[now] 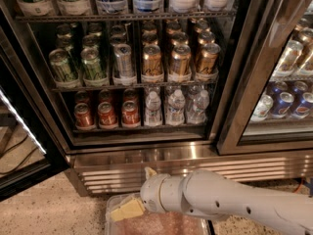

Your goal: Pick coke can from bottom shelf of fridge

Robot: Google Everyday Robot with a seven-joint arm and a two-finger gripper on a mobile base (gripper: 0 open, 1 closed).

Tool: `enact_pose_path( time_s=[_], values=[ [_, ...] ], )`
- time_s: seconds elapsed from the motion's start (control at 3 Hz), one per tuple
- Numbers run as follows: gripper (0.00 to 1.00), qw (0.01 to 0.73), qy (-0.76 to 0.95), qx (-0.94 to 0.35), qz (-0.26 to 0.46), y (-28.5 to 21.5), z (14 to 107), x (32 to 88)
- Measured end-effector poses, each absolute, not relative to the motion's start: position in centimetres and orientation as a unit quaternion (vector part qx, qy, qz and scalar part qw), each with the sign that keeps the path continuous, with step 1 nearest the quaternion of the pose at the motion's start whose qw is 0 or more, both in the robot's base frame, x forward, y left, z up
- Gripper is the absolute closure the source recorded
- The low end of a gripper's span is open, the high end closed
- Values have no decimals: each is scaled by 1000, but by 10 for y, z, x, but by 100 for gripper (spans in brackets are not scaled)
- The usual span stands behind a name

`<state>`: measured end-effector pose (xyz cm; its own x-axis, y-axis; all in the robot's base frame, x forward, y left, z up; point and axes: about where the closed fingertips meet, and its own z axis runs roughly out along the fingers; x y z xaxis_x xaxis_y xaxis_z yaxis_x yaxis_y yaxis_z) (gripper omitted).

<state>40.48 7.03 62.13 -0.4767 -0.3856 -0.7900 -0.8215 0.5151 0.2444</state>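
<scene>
Three red coke cans (106, 114) stand in a row at the left of the bottom shelf (142, 129) of the fridge (146, 161), whose left door is swung open. My gripper (138, 191) is low in the view, in front of the ribbed steel base panel and well below the cans. It is open and empty, with one yellowish fingertip (126, 210) pointing lower left. The white arm reaches in from the lower right.
Small water bottles (174, 106) stand right of the red cans. Green cans (63, 65), a silver can (123, 60) and gold-brown cans (179, 60) fill the rack above. A closed glass door at right covers blue cans (288, 104). A clear plastic bin (161, 225) lies under the gripper.
</scene>
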Motion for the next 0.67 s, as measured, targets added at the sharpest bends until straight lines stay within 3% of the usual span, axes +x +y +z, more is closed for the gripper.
enact_pose_path(
  time_s=[0.67],
  values=[
    [0,420,793,-350,269,82,616,460]
  ],
)
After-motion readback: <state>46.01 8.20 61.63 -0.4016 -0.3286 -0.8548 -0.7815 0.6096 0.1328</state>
